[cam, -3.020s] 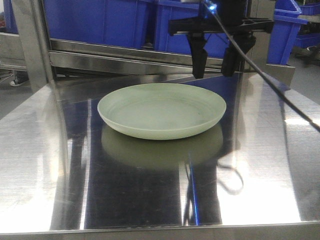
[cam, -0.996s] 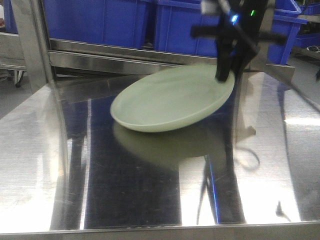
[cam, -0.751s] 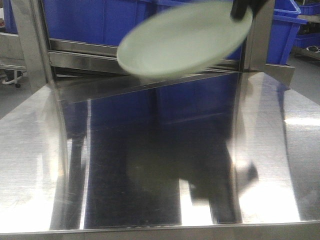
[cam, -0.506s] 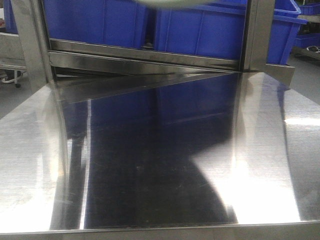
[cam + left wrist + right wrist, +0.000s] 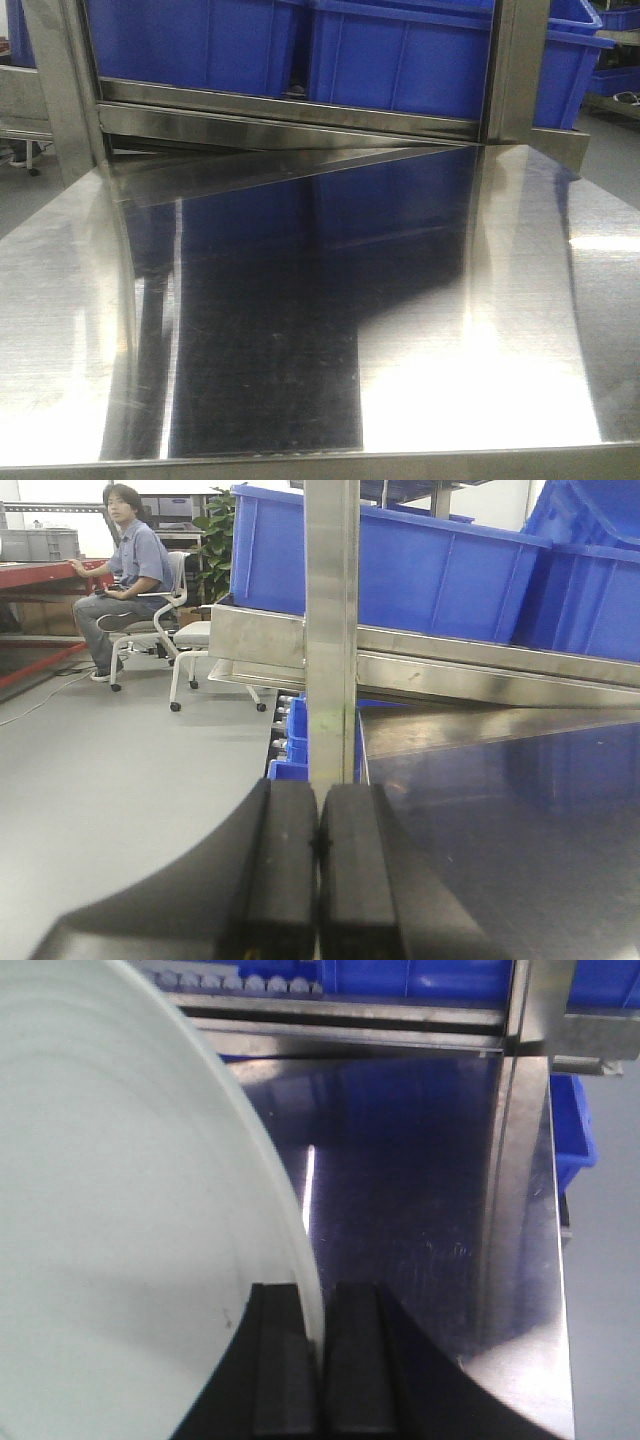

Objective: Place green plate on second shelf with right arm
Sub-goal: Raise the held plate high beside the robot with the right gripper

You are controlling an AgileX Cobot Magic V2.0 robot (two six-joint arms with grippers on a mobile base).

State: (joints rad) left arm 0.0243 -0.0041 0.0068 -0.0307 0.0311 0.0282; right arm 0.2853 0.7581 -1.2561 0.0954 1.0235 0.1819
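The pale green plate [image 5: 120, 1220] fills the left of the right wrist view, held high above the steel table [image 5: 420, 1190]. My right gripper [image 5: 318, 1300] is shut on the plate's rim, one black finger inside the plate and one outside. In the front view neither the plate nor the right gripper shows, only the bare steel tabletop [image 5: 320, 330]. My left gripper [image 5: 318, 810] is shut with nothing between its fingers, beside the table's left edge, facing a steel upright post [image 5: 332, 630]. Which rack level is the second shelf cannot be told.
Blue bins [image 5: 400, 60] sit on a steel rack shelf [image 5: 290, 110] behind the table. A steel upright [image 5: 512, 70] stands at the back right and another [image 5: 60, 90] at the back left. A person on a chair [image 5: 125, 570] sits far to the left.
The right gripper shut on the plate's far right rim, tilted it and lifted it up out of the front view. The tabletop now stands bare there.
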